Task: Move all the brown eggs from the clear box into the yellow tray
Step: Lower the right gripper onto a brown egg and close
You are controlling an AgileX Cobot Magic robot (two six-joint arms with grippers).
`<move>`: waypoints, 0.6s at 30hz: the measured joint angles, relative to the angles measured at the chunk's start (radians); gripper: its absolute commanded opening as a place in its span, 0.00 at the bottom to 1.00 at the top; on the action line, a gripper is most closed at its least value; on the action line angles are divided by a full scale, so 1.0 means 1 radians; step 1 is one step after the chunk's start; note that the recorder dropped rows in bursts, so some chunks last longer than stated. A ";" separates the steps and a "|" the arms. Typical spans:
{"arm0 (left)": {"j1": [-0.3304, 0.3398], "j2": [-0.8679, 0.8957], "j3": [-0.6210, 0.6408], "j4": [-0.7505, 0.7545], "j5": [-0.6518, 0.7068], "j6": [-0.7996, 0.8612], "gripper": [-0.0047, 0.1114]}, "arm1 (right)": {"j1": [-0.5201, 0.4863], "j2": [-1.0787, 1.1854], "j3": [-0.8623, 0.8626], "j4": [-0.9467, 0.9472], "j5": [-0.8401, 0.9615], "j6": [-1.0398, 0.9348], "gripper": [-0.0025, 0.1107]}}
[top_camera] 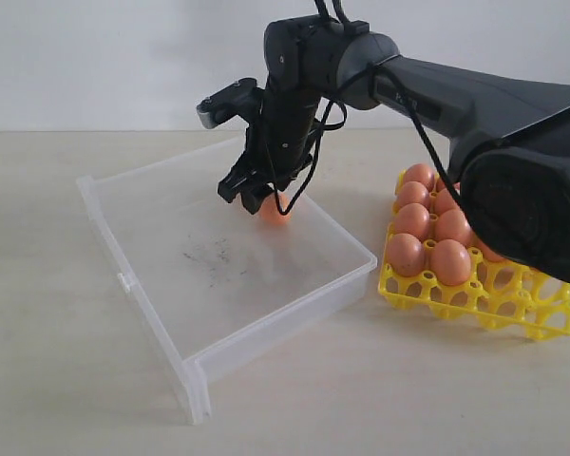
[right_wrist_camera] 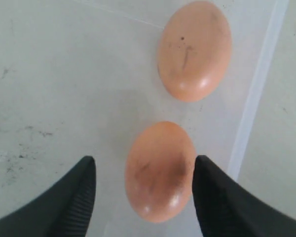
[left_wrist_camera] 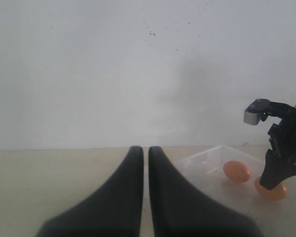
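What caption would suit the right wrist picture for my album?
Open right tool straddles one egg in the clear box, a second egg lying nearby.

A pale beige, matte counter fills the lower two-thirds of the exterior frame. A plain white wall spans the top, with tiny dark specks upper centre in the left wrist view.

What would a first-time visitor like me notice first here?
The dark right gripper hangs open over the clear box, its fingers either side of one brown egg, with a second egg just beyond. Right of the box in the exterior view, the bright yellow tray already holds several brown eggs.
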 measured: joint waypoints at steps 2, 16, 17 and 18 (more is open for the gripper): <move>0.000 0.000 0.000 0.000 0.000 0.000 0.07 | 0.000 0.004 0.000 -0.002 -0.008 0.000 0.47; 0.000 0.000 0.000 0.000 0.000 0.000 0.07 | 0.000 0.057 0.000 -0.015 -0.035 0.023 0.33; 0.000 0.000 0.000 0.000 0.000 0.000 0.07 | 0.000 0.059 0.000 -0.018 -0.037 0.028 0.26; 0.000 0.000 0.000 0.000 0.000 0.000 0.07 | 0.000 0.059 0.000 -0.017 -0.037 0.033 0.20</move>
